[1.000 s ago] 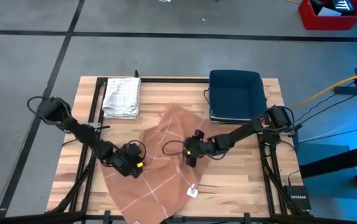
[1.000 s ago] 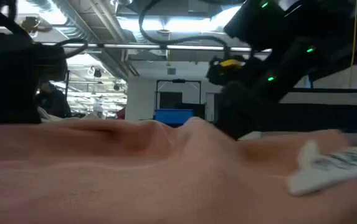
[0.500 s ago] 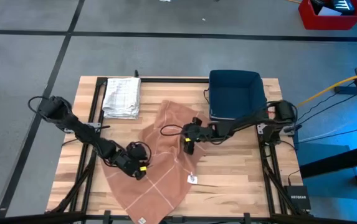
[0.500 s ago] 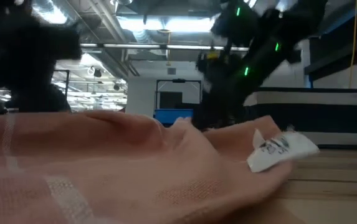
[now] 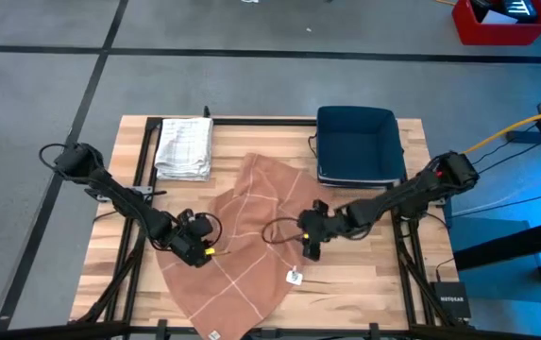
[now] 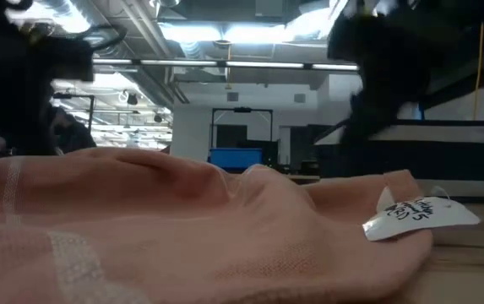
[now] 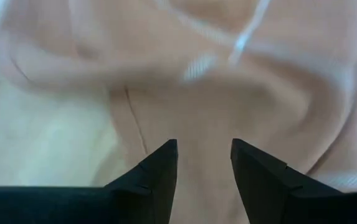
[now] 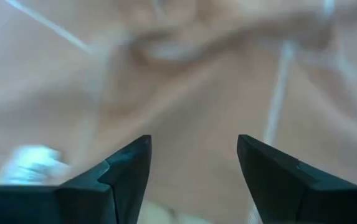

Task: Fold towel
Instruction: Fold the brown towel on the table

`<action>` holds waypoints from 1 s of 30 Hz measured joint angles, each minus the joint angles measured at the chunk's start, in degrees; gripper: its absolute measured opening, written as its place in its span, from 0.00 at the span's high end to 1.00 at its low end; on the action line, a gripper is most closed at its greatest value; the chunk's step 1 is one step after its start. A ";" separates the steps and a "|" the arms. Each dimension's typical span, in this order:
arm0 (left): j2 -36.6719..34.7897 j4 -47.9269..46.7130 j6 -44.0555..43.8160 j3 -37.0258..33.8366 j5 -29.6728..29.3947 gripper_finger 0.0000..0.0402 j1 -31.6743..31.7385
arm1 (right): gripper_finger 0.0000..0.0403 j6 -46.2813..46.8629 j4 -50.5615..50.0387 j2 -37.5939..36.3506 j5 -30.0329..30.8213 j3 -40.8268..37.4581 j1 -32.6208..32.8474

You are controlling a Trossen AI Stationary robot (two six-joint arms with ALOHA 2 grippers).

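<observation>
My right gripper (image 5: 310,247) and left gripper (image 5: 194,247), both unclenched, flank the rumpled pink towel (image 5: 242,246), near a folded white towel (image 5: 184,147) and blue bin (image 5: 359,142).

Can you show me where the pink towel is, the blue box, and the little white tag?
pink towel (image 5: 242,246), high view, middle of the cloth.
blue box (image 5: 359,142), high view, its inside floor.
white tag (image 6: 419,215), low view, middle of the label.
</observation>
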 joint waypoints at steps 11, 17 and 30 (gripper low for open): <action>4.24 9.78 -11.49 -3.95 4.97 0.64 -6.21 | 0.40 -1.98 15.42 14.98 4.41 -3.49 -1.36; 5.93 14.51 -20.94 -3.88 4.64 0.64 -10.01 | 0.40 -7.90 22.05 19.69 4.25 -0.77 -7.59; 8.52 22.87 -19.05 -4.12 -4.58 0.64 -7.86 | 0.40 -17.90 20.42 20.73 -0.53 5.14 -23.55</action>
